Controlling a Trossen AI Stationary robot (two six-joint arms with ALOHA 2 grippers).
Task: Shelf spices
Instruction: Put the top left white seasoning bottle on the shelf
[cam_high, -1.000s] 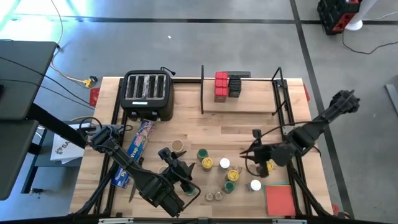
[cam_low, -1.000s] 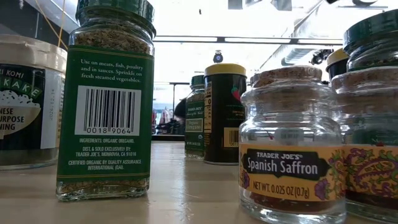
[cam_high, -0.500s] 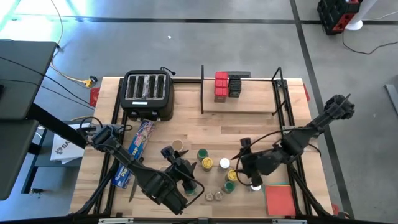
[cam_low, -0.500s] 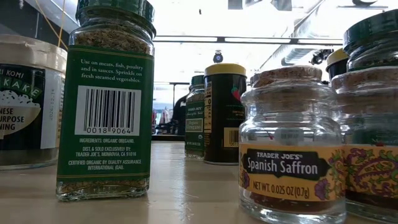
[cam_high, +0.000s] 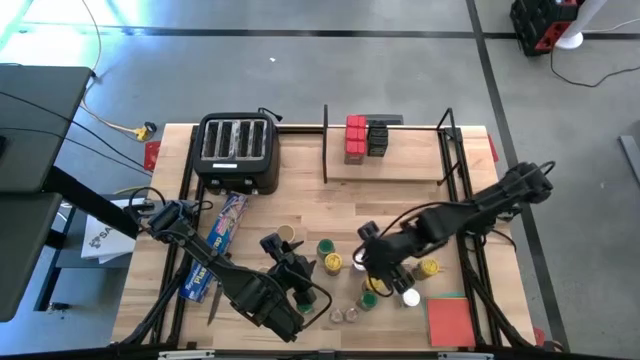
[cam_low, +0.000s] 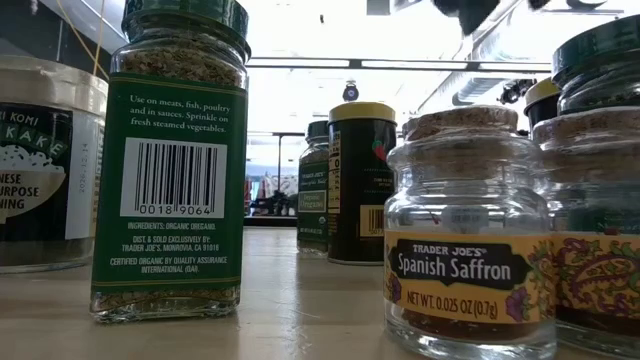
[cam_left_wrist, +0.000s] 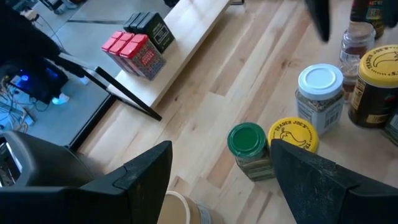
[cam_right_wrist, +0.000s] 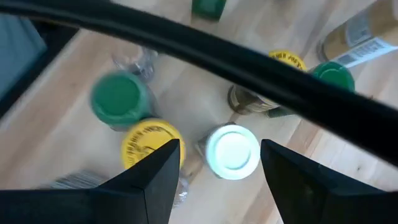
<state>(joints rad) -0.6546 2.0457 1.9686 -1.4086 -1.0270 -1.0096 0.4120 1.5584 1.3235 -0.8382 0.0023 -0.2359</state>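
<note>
The spices stand in a loose group near the table's front: a tan-lidded jar (cam_high: 285, 235), green-lidded jars (cam_high: 325, 247) (cam_high: 370, 298), yellow-lidded jars (cam_high: 332, 262) (cam_high: 428, 268), a white-lidded jar (cam_high: 410, 297) and tiny clear jars (cam_high: 345, 315). Red tins (cam_high: 355, 138) and black boxes (cam_high: 377, 138) sit on the shelf (cam_high: 400, 165) at the back. My right gripper (cam_right_wrist: 219, 149) hangs open over another white-lidded jar (cam_right_wrist: 233, 151), a finger on either side and above it. My left gripper (cam_left_wrist: 221, 155) waits open, near the green-lidded jar (cam_left_wrist: 247, 140) and the yellow-lidded jar (cam_left_wrist: 292, 134).
A black toaster (cam_high: 238, 150) stands at the back left, and a long blue wrap box (cam_high: 215, 250) lies beside my left arm. A flat red pad (cam_high: 450, 320) lies at the front right. Bare wood shows between the jars and the shelf.
My right gripper has swung from near the yellow-lidded jar at the right toward the table's left, tipping further downward, and now hangs over the white-lidded jar in the middle of the group. The jars have stayed where they were.
</note>
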